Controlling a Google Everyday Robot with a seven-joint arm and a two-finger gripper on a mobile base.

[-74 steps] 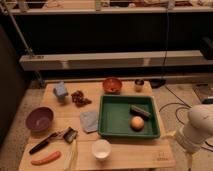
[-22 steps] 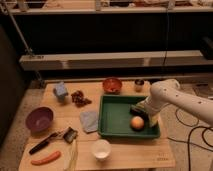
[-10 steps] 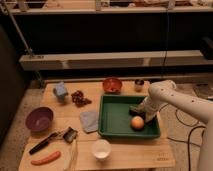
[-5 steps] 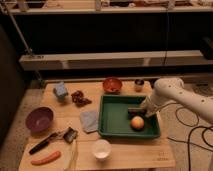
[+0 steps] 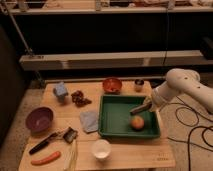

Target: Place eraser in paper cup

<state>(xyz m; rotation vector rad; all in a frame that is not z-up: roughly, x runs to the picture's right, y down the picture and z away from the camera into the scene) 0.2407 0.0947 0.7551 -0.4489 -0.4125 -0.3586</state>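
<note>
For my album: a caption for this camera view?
Robot gripper shut on eraser in green tray; paper cup stands on table out front.

We note wooden worktop (image 5: 145, 155). Back row: blue-grey block (image 5: 60, 90), brown clump (image 5: 79, 98), red bowl (image 5: 112, 85), small dark cup (image 5: 139, 85). Middle: purple bowl (image 5: 39, 119), grey-blue pad (image 5: 90, 120) just beside green tray (image 5: 127, 134). Front: black-handled tool (image 5: 44, 143), orange carrot-shaped piece (image 5: 46, 158), pale strip (image 5: 73, 155), paper cup (image 5: 101, 148). We find end effector (image 5: 148, 105) low over tray's right side, closed on eraser (image 5: 137, 110)

Glossy green plastic tray (image 5: 129, 134) under hand (image 5: 145, 107), matt wooden table (image 5: 136, 155), white paper cup (image 5: 101, 148)
</note>
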